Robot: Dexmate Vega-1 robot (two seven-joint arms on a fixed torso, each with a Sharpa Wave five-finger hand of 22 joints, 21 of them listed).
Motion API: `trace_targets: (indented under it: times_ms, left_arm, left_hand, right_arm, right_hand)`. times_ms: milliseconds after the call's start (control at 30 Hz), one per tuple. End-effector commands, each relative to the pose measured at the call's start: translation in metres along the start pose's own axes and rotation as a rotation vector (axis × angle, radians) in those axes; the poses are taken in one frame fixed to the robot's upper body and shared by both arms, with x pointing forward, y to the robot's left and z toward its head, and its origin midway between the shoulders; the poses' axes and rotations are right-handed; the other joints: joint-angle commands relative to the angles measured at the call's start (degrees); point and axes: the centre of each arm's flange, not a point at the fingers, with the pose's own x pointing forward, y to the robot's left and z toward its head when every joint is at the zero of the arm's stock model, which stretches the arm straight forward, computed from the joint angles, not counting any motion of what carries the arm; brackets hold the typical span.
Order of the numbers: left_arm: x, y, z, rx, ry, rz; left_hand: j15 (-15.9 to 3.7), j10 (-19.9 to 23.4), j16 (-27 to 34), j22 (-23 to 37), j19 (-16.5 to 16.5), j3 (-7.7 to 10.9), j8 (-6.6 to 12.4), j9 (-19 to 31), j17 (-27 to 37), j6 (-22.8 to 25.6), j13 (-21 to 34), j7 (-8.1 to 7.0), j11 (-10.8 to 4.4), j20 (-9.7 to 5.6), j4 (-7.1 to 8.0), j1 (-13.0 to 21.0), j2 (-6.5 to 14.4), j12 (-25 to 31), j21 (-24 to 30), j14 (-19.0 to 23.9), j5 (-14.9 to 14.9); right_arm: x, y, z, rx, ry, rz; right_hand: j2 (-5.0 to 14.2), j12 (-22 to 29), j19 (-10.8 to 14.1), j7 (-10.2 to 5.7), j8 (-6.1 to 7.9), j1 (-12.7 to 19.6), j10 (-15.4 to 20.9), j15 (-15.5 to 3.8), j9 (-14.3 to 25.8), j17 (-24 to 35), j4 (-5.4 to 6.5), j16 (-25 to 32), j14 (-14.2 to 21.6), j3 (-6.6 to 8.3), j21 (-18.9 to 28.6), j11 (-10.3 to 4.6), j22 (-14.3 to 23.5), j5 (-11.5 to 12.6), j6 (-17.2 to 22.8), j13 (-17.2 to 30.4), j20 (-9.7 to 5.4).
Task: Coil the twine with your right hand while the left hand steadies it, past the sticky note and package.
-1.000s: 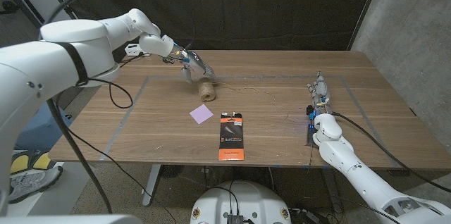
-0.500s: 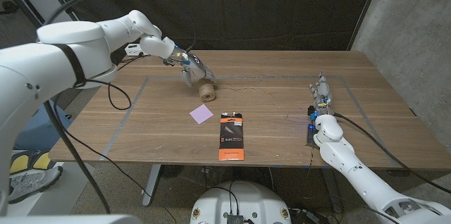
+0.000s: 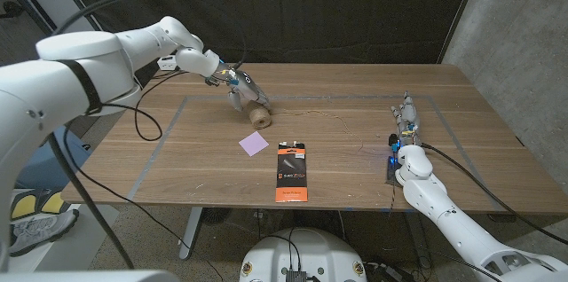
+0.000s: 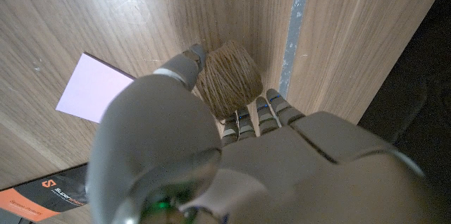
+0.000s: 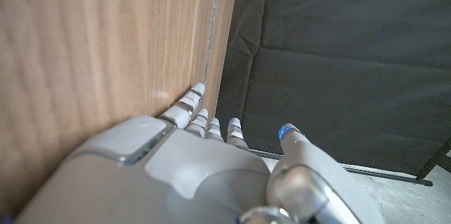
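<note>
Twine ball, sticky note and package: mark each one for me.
twine ball (image 3: 259, 117), head view, its rounded side.
sticky note (image 3: 253, 143), head view, middle of the purple sheet.
package (image 3: 290, 174), head view, middle of its black front.

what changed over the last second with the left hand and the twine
Very little. The left robot hand stays around the twine ball, and its arm has swung slightly to the left. The ball, sticky note, package and right robot hand are where they were.
</note>
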Motion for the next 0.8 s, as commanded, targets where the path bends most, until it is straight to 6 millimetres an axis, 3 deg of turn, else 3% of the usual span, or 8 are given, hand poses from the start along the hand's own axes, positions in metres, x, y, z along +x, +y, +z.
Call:
trace_targets:
  times_ms: [33, 333, 800]
  left_arm:
    - [0.000, -0.001, 0.000, 0.017, 0.008, 0.025]
    - [0.003, 0.000, 0.002, 0.028, 0.009, 0.019]
    - [0.009, -0.009, 0.011, 0.017, 0.033, 0.050]
  left_hand:
    - [0.29, 0.2, 0.5, 0.2, 0.6, 0.02, 0.58, 0.3, 0.5, 0.5, 0.4, 0.07, 0.01, 0.07, -0.43, 1.1, 0.2, 0.6, 0.3, 0.6, 0.4]
    - [0.69, -2.6, 0.3, 0.4, -1.3, -0.04, 0.14, 0.9, 1.6, -2.0, 1.3, 0.40, 0.61, 0.55, -0.58, 3.1, 0.8, 0.5, -0.5, -1.3, 0.9]
    - [1.33, -3.9, 0.3, 0.6, -2.6, -1.28, 0.04, 1.5, 2.7, -3.4, 2.3, 0.74, 1.10, 0.98, -0.13, 3.4, 0.5, 1.1, -0.8, -2.6, 0.9]
  right_arm:
    - [-0.001, -0.003, -0.003, 0.002, 0.012, -0.006]
    - [-0.002, -0.009, -0.006, 0.002, 0.016, -0.019]
    - [-0.005, -0.016, -0.010, 0.008, 0.022, -0.033]
  right_hand:
    - [-0.15, 0.4, 0.2, 0.16, 0.39, -0.5, -0.7, 0.06, 0.1, 0.2, -0.04, 0.6, -0.1, 0.44, 0.3, 0.03, 0.1, -0.1, -0.6, 0.1, 0.20]
    - [-0.16, 0.4, 0.2, 0.12, 0.40, -0.6, -0.8, 0.08, 0.1, 0.2, -0.03, 0.6, -0.1, 0.50, 0.3, -0.02, 0.1, -0.1, -0.7, 0.1, 0.16]
    - [-0.17, 0.5, 0.2, 0.09, 0.41, -0.7, -0.8, 0.05, 0.1, 0.2, 0.02, 0.6, -0.1, 0.56, 0.3, 0.03, 0.1, -0.1, -0.8, 0.1, 0.18]
